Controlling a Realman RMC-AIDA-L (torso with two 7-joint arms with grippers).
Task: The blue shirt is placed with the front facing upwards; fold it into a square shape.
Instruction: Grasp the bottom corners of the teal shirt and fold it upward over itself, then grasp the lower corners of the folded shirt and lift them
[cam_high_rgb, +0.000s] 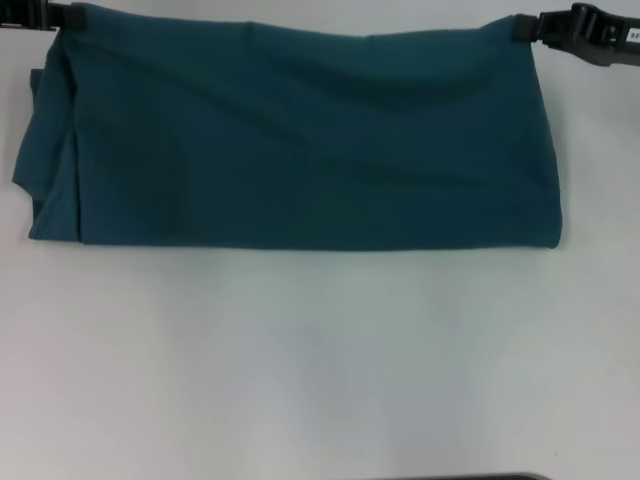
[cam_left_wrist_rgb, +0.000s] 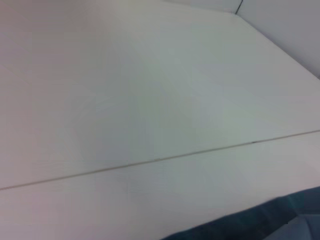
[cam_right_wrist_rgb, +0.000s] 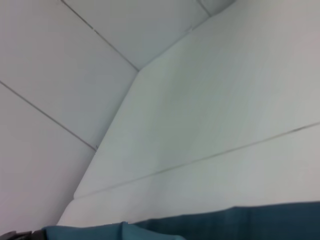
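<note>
Folded blue shirt (cam_high_rgb: 290, 140) between both end effectors

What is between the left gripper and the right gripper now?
In the head view, only the blue shirt spans from the left gripper to the right gripper.

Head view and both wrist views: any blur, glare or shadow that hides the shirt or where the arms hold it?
Head view: soft, even light, no glare; the blue shirt reads dark, folds faint, both arms cropped at the top corners. Left wrist view: blurry, only a sliver of cloth at one edge. Right wrist view: sharper table seams, a cloth strip in shade.
</note>
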